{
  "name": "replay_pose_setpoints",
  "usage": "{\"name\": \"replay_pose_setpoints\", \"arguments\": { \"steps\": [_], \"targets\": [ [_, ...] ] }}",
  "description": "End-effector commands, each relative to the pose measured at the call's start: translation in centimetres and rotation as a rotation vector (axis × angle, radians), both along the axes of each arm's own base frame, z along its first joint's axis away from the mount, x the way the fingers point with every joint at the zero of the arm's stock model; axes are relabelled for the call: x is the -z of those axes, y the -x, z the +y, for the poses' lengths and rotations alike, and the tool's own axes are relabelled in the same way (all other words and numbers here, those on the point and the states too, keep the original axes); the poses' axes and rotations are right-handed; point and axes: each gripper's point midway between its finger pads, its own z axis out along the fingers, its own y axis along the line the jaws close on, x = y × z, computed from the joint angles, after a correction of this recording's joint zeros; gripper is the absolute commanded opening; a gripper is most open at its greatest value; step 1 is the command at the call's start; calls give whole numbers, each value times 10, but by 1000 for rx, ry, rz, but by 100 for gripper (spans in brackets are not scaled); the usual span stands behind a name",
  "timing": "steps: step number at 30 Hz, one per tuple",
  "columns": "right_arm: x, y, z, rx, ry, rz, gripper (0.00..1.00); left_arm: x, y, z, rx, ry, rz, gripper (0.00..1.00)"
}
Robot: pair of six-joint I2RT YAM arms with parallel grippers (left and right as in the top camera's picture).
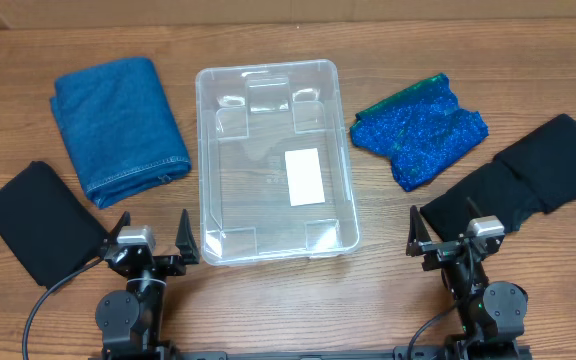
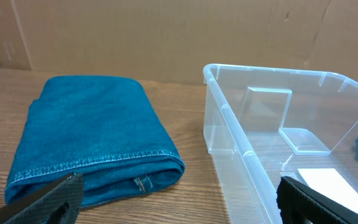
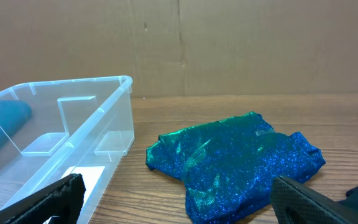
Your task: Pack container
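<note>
Nothing packed: container [image 1: 205,150] empty, all four cloths [image 1: 118,115] outside it, left gripper [image 1: 151,228] and right gripper [image 1: 443,226] wide open, unloaded.

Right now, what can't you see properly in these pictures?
- White label in the container: overhead, too small to show any writing.
- Left black cloth: left wrist, only a sliver at the frame edge.
- Right black cloth: overhead, the right gripper covers its near end; right wrist, cut off by the edge.
</note>
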Motion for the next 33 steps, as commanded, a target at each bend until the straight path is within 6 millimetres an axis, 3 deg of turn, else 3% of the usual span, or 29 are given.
{"name": "replay_pose_setpoints", "arguments": {
  "steps": [1,25,27,29,33],
  "targets": [
    [-3,0,-2,11,3,-12,100,2,0,1,-10,11,-5,100],
    [-3,0,-2,11,3,-12,100,2,0,1,-10,13,-6,100],
    [-6,1,-2,13,-17,-7,100,0,0,1,-15,80,-10,100],
    [-21,2,-8,45,-84,-19,100,-14,2,1,-23,166,-27,100],
    [-59,2,-8,50,-82,30,100,-76,21,4,-52,187,-27,100]
  ]
}}
